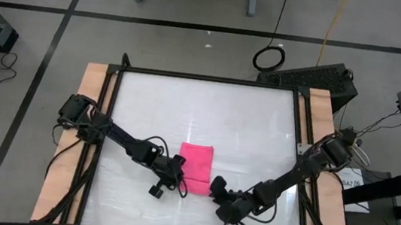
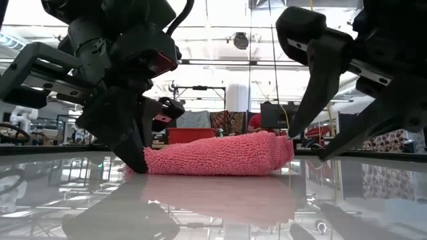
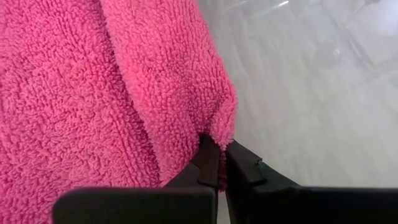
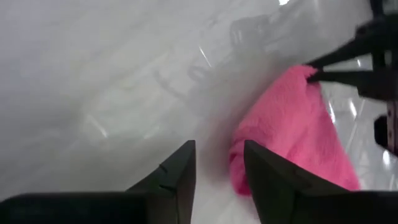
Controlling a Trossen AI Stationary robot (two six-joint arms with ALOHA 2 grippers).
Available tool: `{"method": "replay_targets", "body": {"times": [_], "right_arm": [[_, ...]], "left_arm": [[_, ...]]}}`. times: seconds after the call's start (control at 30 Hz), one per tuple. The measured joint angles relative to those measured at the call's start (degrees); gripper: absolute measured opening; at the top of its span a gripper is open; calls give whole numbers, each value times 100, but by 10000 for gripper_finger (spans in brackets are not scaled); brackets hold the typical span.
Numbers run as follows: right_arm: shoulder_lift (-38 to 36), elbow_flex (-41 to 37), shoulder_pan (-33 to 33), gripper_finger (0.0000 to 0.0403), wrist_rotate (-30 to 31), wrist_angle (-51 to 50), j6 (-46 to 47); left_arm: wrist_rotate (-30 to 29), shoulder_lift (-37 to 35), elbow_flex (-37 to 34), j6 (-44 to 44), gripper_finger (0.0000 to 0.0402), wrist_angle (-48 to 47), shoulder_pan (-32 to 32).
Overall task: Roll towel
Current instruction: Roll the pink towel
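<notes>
**A:** Left gripper (image 3: 216, 163)?

**B:** Its two dark, angular fingers are pinched on a corner of the small bright pink looped-pile towel (image 3: 93, 99). Only a thin fold of cloth sits between the tips. In the low view the left gripper (image 2: 137, 160) reaches down to the glossy tabletop at that end of the towel (image 2: 217, 155).

**A:** Right gripper?

**B:** The right gripper (image 4: 217, 163) has its fingers spread with nothing between them, and it is just beside the towel's (image 4: 292, 137) opposite near corner. In the low view the right gripper (image 2: 310, 141) is raised at a slant, with its fingertips close to the cloth. I cannot tell whether they touch it.

**A:** Where is the towel, and what shape is it?

**B:** In the high view the towel (image 1: 196, 160) is a folded rectangle lying flat near the middle of the white reflective table (image 1: 186, 103), between the left gripper (image 1: 178, 172) and the right gripper (image 1: 216, 185). Side on, it is a low, thick, fuzzy pad, rounded at the right gripper's end. Its surface is a dense terry nap, and a seam-like crease runs along it.
</notes>
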Motion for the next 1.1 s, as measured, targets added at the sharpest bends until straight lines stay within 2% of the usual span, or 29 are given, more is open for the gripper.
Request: {"method": "replay_targets", "body": {"times": [0.17,0.47,0.6,0.9,1.1], "right_arm": [[360,340,0,124,193,-239,-769],[730,748,-4,123,607,-483,-1565],[730,780,-47,123,856,-494,-1687],[730,778,-301,123,748,-628,-1698],[730,778,-530,123,1053,-621,-1596]], "left_arm": [[54,4,-7,0,11,49,40],[292,9,-4,2,11,58,110],[347,11,-4,4,11,60,139],[425,11,-2,28,11,67,141],[640,11,0,32,11,69,133]]}}
